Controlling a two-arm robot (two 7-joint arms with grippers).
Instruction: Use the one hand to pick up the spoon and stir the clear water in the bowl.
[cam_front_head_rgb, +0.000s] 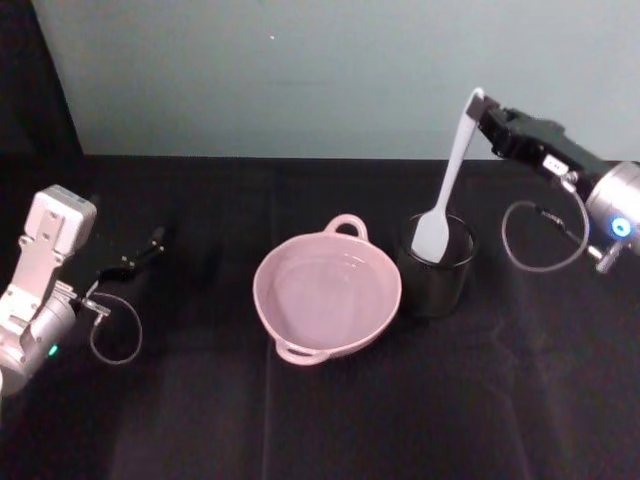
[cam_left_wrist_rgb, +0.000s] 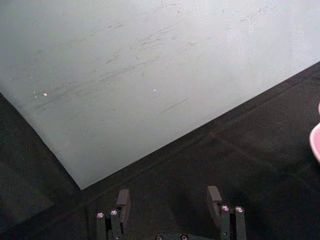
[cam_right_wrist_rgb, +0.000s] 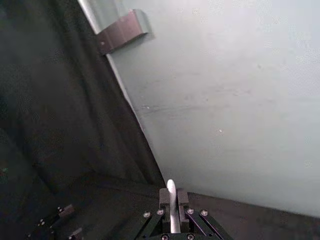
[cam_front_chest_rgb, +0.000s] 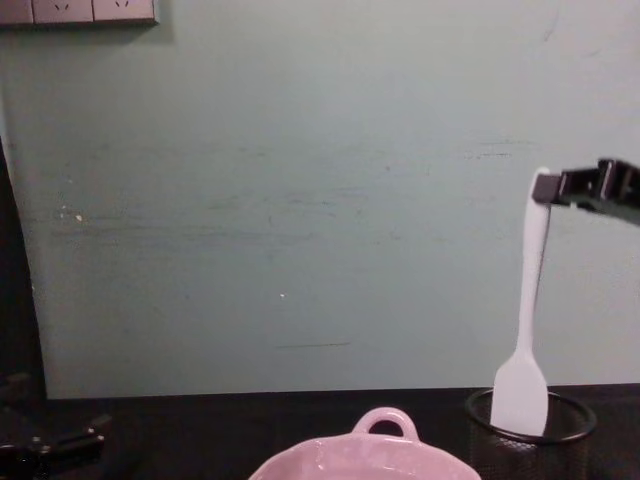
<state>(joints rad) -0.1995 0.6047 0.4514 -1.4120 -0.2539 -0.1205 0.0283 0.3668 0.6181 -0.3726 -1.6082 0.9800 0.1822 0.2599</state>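
Note:
My right gripper (cam_front_head_rgb: 482, 106) is shut on the tip of the white spoon's (cam_front_head_rgb: 447, 190) handle, high above the table at the right. The spoon hangs nearly upright, and its flat blade (cam_front_chest_rgb: 520, 398) dips just inside the rim of the black wire-mesh cup (cam_front_head_rgb: 436, 266). In the right wrist view the handle tip (cam_right_wrist_rgb: 172, 200) stands pinched between the fingers. The pale pink bowl (cam_front_head_rgb: 327, 294) sits at the table's middle, left of the cup, with a faint sheen of clear water (cam_front_head_rgb: 325, 285) inside. My left gripper (cam_front_head_rgb: 140, 252) rests open near the table's left side.
A black cloth covers the table (cam_front_head_rgb: 320, 420). A pale green wall (cam_front_chest_rgb: 300, 200) rises right behind the table's far edge. The bowl's loop handle (cam_front_head_rgb: 347, 226) points toward the wall, and a second handle (cam_front_head_rgb: 297, 352) faces me.

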